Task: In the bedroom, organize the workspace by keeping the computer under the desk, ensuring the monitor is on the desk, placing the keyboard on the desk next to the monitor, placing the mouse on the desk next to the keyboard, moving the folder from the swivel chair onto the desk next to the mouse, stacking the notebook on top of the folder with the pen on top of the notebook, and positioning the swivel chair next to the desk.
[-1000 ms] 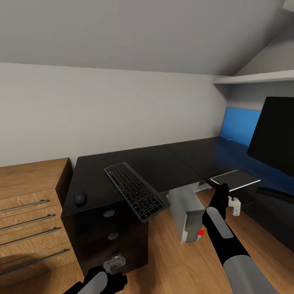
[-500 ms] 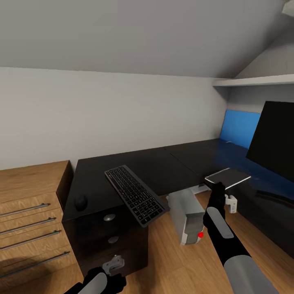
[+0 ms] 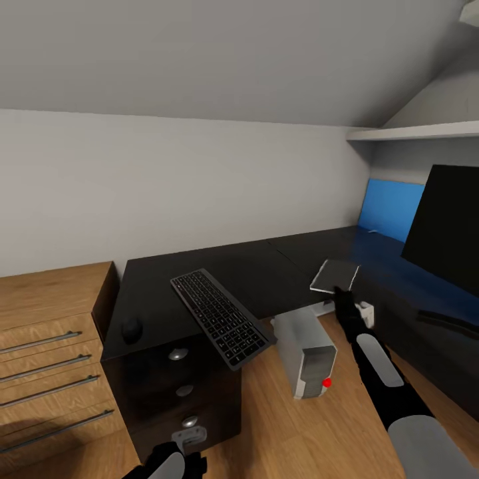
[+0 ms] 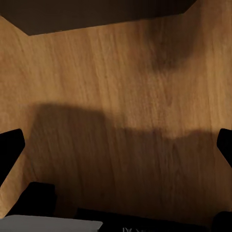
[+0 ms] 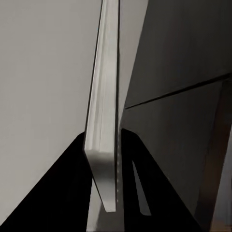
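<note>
Moved leftward and higher over the black desk (image 3: 266, 266): the right gripper (image 3: 340, 294) with its thin grey notebook (image 3: 334, 275).

At the desk's left edge sits the round black mouse (image 3: 131, 328), then the dark flat keyboard (image 3: 219, 315) overhanging the front edge. The left gripper (image 4: 116, 145) hangs spread open, empty, above the wooden floor (image 4: 121, 87). The right gripper's jaws are clamped on the notebook, with the black monitor (image 3: 447, 226) rightmost.

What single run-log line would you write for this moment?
right pincer: shut on notebook | notebook above desk edge | left pincer: open over floor
</note>
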Controlling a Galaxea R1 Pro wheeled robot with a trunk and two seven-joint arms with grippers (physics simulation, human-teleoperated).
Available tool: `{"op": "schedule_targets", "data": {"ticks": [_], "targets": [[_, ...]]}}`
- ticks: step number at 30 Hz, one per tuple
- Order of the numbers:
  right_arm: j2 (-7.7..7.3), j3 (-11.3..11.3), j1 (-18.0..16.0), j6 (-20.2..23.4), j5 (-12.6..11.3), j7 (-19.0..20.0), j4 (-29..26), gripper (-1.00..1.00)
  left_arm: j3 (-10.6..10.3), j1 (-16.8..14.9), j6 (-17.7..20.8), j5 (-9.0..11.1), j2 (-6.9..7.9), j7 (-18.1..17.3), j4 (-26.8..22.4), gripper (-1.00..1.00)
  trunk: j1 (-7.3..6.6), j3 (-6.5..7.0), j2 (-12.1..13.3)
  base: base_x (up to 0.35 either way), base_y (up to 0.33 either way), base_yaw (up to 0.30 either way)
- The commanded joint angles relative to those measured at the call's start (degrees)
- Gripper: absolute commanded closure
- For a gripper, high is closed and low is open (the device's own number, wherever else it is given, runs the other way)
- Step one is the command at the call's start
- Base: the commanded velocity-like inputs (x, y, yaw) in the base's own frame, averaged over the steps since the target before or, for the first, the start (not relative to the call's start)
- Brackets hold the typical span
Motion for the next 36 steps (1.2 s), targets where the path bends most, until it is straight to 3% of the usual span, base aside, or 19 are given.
{"op": "schedule_targets", "data": {"ticks": [1,2,10,15,24,31,35,36], "targets": [[-0.26,0.07,-0.03,1.04,-0.69,0.51,-0.01,1.00,-0.18,-0.07,0.07,0.03,-0.05,0.38,-0.07,-1.00,-0.01,-0.06,-0.03,0.000,0.000,0.000],[-1.28,-0.01,-0.03,5.79,-0.70,1.98,0.02,1.00,-0.20,-0.07,0.07,-0.56,-0.38,0.41,-0.01,-1.00,-0.01,-0.06,-0.03,0.000,0.000,0.000],[-3.36,-0.06,0.00,14.67,-0.89,5.67,0.13,1.00,-0.24,-0.07,0.07,-1.02,-0.60,0.50,0.09,-1.00,-0.01,-0.06,-0.03,0.000,0.000,0.000],[-4.23,-0.27,-0.03,22.80,-0.93,6.90,0.30,1.00,-0.18,-0.07,0.00,-1.22,-0.59,0.55,0.05,-1.00,-0.01,-0.06,-0.03,0.000,0.000,0.000],[-5.06,-1.53,-0.02,27.25,-1.10,7.88,0.26,1.00,-0.17,-0.07,-1.21,-1.37,-0.47,0.55,0.03,-1.00,-0.01,-0.06,-0.03,0.000,0.000,0.000],[-5.00,-1.75,0.01,27.88,-2.50,10.34,0.10,1.00,-0.80,-0.07,-5.34,-1.07,1.48,0.44,3.23,-1.00,-0.01,-0.06,-0.03,0.000,0.000,0.000],[-4.91,-1.74,-0.01,27.87,-4.17,10.53,0.19,1.00,-6.85,-0.07,-7.13,-1.14,1.28,0.41,8.55,-1.00,-0.01,-0.06,-0.03,0.000,0.000,0.030],[-4.91,-1.74,-0.02,27.91,-4.50,10.52,0.23,1.00,-12.99,-0.07,-11.59,-1.12,0.88,0.54,10.15,-1.00,-0.01,-0.06,-0.03,0.000,0.000,0.191]]}}
